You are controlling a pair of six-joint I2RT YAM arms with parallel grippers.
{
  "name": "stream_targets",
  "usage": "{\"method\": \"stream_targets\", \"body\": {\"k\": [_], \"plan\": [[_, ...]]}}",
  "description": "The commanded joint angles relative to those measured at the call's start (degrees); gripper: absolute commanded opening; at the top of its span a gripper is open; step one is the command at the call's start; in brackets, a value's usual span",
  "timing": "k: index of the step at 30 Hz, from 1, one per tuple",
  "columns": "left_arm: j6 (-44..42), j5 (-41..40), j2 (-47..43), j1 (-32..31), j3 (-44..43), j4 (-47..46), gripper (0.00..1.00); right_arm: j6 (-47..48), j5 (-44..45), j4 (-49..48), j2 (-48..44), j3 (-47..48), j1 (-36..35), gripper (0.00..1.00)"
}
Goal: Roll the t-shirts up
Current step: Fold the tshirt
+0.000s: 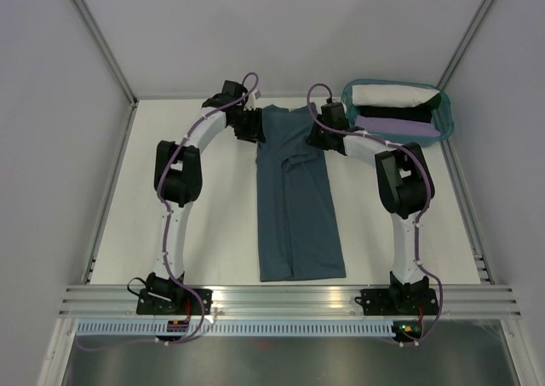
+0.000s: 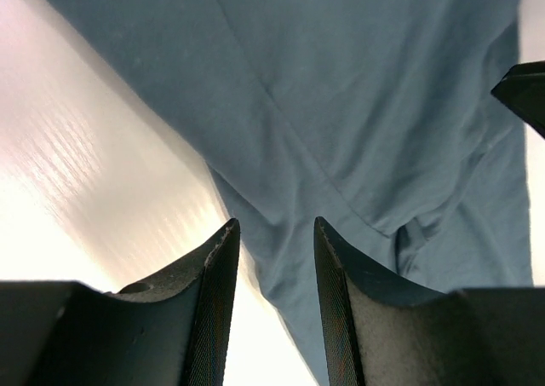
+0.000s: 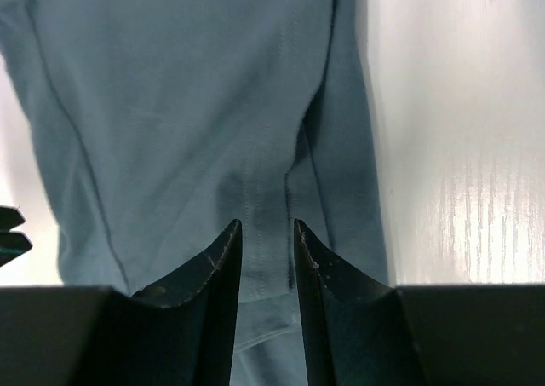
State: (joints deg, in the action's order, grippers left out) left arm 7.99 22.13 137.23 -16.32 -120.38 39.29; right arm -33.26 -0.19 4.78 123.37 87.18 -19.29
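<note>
A slate-blue t-shirt [image 1: 298, 207] lies flat on the white table, folded lengthwise into a long strip with its neck end at the far side. My left gripper [image 1: 253, 129] is at the shirt's far left corner. In the left wrist view it [image 2: 274, 224] is open, with the shirt's edge [image 2: 358, 105] below and between the fingers. My right gripper [image 1: 322, 135] is at the far right corner. In the right wrist view it [image 3: 267, 224] is open, just above a seam and fold of the shirt [image 3: 187, 105]. Neither gripper holds cloth.
A teal basket [image 1: 444, 123] stands at the far right and holds rolled white, black and purple cloths. Grey walls enclose the table on three sides. An aluminium rail [image 1: 289, 301] runs along the near edge by the arm bases.
</note>
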Motion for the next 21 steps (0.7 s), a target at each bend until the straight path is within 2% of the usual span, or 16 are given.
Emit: {"method": "stream_targets", "body": {"k": [1, 7, 16, 21], "plan": [[-1.0, -1.2, 0.5, 0.1, 1.2, 0.3, 0.46, -0.9, -0.7, 0.1, 1.7, 1.8, 0.0, 0.37], [-1.4, -0.9, 0.7, 0.1, 3.0, 0.2, 0.46, -0.6, -1.2, 0.3, 2.4, 1.2, -1.1, 0.36], [-1.2, -0.3, 1.3, 0.0, 3.7, 0.1, 0.46, -0.8, -0.7, 1.1, 1.7, 0.8, -1.5, 0.30], [-1.0, -0.1, 1.7, -0.1, 3.7, 0.2, 0.46, -0.4, -1.1, 0.9, 2.1, 1.5, -1.8, 0.22]]}}
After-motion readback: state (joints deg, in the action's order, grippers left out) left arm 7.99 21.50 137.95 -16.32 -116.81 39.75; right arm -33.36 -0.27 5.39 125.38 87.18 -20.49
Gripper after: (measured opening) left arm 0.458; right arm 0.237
